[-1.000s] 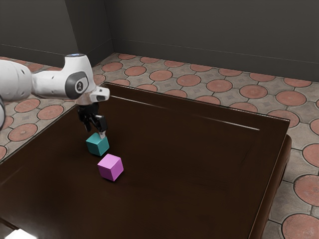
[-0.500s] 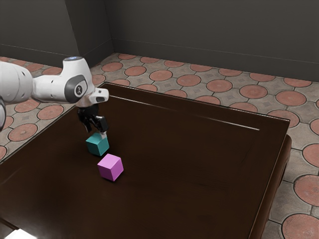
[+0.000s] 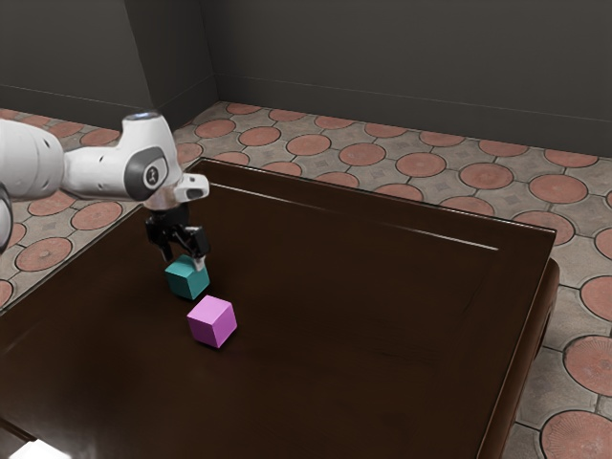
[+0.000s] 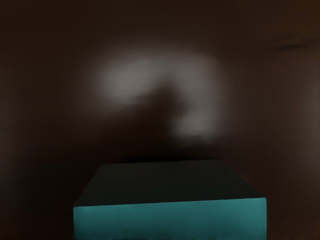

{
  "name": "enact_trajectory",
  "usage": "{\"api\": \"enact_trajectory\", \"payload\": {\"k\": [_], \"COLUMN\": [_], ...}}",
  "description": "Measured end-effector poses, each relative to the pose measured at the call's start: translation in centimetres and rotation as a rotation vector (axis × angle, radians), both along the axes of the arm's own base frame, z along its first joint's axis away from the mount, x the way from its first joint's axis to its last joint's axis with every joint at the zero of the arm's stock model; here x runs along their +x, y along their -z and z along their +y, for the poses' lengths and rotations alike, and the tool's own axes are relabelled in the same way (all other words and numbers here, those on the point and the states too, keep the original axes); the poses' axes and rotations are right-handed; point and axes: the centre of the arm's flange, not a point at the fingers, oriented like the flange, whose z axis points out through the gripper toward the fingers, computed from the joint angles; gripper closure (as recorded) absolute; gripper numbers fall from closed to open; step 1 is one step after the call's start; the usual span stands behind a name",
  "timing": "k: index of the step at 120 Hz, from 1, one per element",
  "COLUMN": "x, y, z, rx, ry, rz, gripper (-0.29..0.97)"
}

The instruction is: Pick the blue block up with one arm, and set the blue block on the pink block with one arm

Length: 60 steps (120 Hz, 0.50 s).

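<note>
Teal-blue block (image 3: 187,279), top in shadow, on dark table (image 3: 382,316) nr pink block (image 3: 211,321); hand (image 3: 182,255) spread astride it.

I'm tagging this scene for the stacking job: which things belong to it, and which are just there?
Job:
blue block
pink block
gripper, open right over the blue block

Just there:
table, which only carries the blocks
tiled floor
</note>
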Motion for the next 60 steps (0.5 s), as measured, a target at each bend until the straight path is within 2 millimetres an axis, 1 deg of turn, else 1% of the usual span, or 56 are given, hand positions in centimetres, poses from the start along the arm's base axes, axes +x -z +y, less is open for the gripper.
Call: {"api": "enact_trajectory", "payload": {"k": [43,60], "x": [0.2,0.3], "y": [1.5,1.7], "z": [0.0,-0.1], "rx": [0.021,0.027], "ry": [0.023,0.043], "rz": [-0.006,-0.019], "gripper": [0.00,0.00]}}
